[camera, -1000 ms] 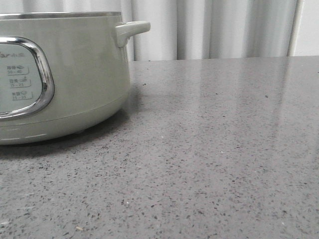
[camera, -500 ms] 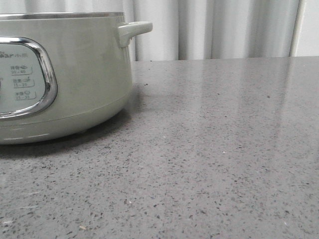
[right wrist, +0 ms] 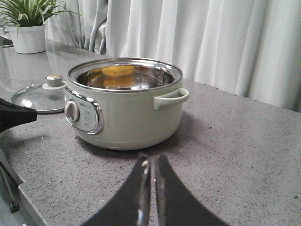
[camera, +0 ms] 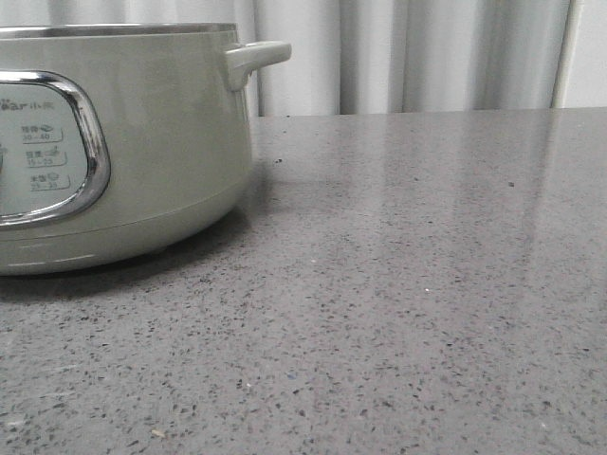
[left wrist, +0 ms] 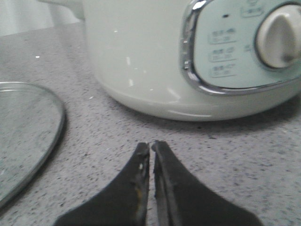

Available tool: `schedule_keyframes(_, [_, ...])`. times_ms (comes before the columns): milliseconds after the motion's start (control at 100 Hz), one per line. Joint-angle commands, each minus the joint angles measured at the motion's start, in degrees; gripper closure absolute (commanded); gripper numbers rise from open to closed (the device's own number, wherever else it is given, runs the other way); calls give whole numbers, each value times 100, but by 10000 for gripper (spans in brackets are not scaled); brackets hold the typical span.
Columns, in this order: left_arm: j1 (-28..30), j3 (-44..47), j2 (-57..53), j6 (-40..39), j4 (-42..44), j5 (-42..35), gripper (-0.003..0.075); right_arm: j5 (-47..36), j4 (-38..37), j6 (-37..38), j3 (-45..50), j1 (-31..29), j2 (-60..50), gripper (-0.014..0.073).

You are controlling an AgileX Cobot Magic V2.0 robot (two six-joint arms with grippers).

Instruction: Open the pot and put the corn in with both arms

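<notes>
The pale green pot (camera: 142, 152) stands at the left of the front view, uncovered, and shows in the left wrist view (left wrist: 141, 56) and the right wrist view (right wrist: 127, 108). The yellow corn (right wrist: 118, 70) lies inside it. The glass lid (right wrist: 40, 96) with its knob lies flat on the counter beside the pot; its rim shows in the left wrist view (left wrist: 28, 136). My left gripper (left wrist: 151, 143) is shut and empty, low over the counter before the pot's control panel (left wrist: 244, 47). My right gripper (right wrist: 152, 160) is shut and empty, a short way from the pot's handle side.
A potted plant (right wrist: 29, 26) stands at the counter's far end by the white curtain (right wrist: 225, 42). The grey speckled counter (camera: 427, 284) stretches to the right of the pot. The left arm's dark fingers (right wrist: 16, 115) show near the lid.
The pot sits slightly further right in the front view than one second ago; the shift is small. Neither arm shows in that view.
</notes>
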Motion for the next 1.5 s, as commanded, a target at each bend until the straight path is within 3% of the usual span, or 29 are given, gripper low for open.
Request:
schedule_keyframes(0, [227, -72, -201, -226, -17, -558, 741, -402, 37, -3, -133, -21, 63, 650])
schedule_keyframes(70, [480, -60, -201, -553, -17, -528, 741, -402, 37, -3, -133, -21, 63, 650])
schedule_keyframes(320, [977, 253, -201, -553, 163, -328, 741, -402, 37, -3, -133, -21, 63, 650])
schedule_keyframes(1320, [976, 239, -201, -564, 260, -263, 741, -413, 37, -3, -124, -21, 63, 650])
schedule_keyframes(1490, [976, 239, -201, -564, 260, -263, 741, -323, 37, -3, -93, -597, -82, 650])
